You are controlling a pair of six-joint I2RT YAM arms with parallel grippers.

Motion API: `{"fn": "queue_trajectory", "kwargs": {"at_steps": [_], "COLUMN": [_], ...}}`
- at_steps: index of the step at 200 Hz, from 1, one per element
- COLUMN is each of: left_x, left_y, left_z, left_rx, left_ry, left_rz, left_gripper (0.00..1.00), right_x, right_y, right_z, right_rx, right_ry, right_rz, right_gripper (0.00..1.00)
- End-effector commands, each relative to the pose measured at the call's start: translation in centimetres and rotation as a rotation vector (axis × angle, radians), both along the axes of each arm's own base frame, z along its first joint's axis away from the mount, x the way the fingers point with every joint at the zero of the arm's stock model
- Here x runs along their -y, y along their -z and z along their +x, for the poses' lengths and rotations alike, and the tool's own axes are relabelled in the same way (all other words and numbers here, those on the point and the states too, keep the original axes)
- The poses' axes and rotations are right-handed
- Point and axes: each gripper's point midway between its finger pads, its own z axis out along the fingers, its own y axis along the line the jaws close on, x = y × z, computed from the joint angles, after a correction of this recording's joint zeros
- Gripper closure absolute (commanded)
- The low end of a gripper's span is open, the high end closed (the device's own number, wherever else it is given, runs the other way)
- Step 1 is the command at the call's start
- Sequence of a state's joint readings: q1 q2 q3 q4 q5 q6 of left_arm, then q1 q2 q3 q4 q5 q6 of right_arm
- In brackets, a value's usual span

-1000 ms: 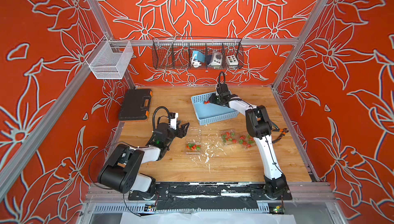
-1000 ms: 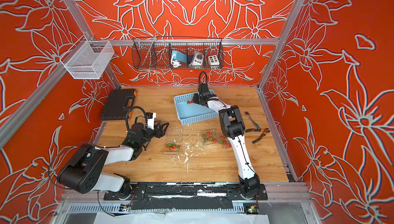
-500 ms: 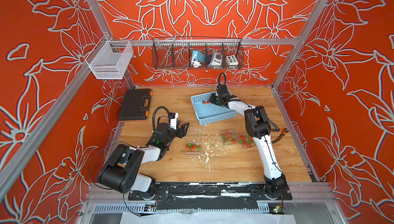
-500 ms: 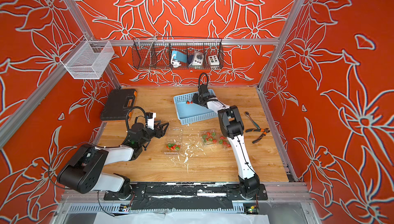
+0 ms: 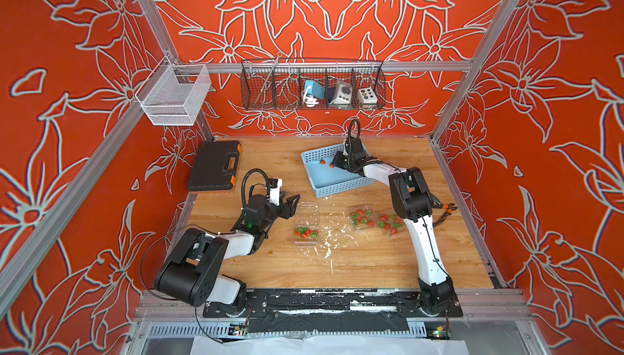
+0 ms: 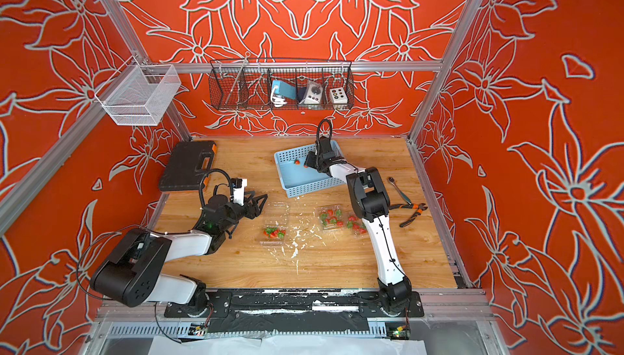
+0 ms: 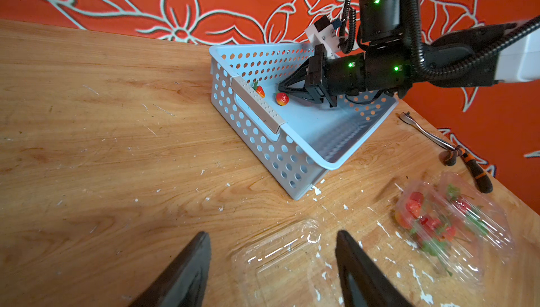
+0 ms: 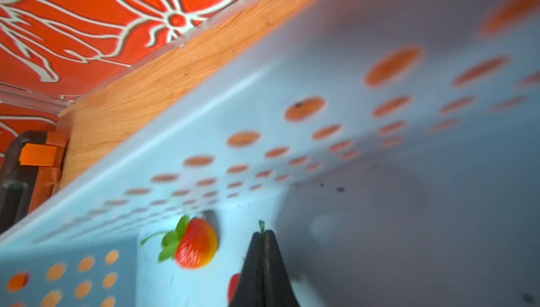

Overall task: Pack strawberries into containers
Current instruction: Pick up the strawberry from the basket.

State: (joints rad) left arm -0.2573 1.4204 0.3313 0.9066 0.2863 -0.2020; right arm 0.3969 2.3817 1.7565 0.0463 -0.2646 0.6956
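Both reaching forward, right gripper [image 8: 263,235] pinched closed (inside basket [image 7: 321,121]), left gripper [image 7: 271,234] parted.

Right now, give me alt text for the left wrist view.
The right gripper, shut, reaches into a light-blue basket and seems to pinch a strawberry by its leaf. Nearer the camera, the open left gripper points at a clear container.

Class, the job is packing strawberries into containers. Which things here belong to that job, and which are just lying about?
Belongs to the job: strawberries; clear containers; blue basket, with berries in it.

Just lying about: black case; pliers; wrench; black wire rack on the wall; white mesh basket.
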Motion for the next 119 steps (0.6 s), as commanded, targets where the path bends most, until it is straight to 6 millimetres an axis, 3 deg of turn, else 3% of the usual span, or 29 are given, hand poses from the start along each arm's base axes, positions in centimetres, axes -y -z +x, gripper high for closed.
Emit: {"fn": "queue_trajectory", "kwargs": {"at_steps": [1,69,98,119], "left_x": [0.4,0.4,0.3,0.2], "left_y": [-1.0,-1.0,-1.1,-1.1], "left_z": [0.3,0.3,0.2,0.3], "left_rx": [0.032,0.034,0.035,0.035], "left_ry": [0.014,0.011,0.008,0.004], "left_rz": [-0.003,-0.001,-0.001,0.001], "left_gripper": [0.33,0.33,0.33,0.33], "right_x": [0.2,0.5,-0.8,-2.6], "right_y": [-6.1,-8.8,-10.5,-11.2], "right_z": [-0.2,-5.8,-10.6,-15.5], "right_rx": [0.123,0.166,0.193,0.198], "right_ry": [-0.026,-0.143,-0.273,-0.401], "right_rz": [0.045,0.019,-0.021,-0.043], "right_gripper": [1.0,1.0,1.0,1.0]}}
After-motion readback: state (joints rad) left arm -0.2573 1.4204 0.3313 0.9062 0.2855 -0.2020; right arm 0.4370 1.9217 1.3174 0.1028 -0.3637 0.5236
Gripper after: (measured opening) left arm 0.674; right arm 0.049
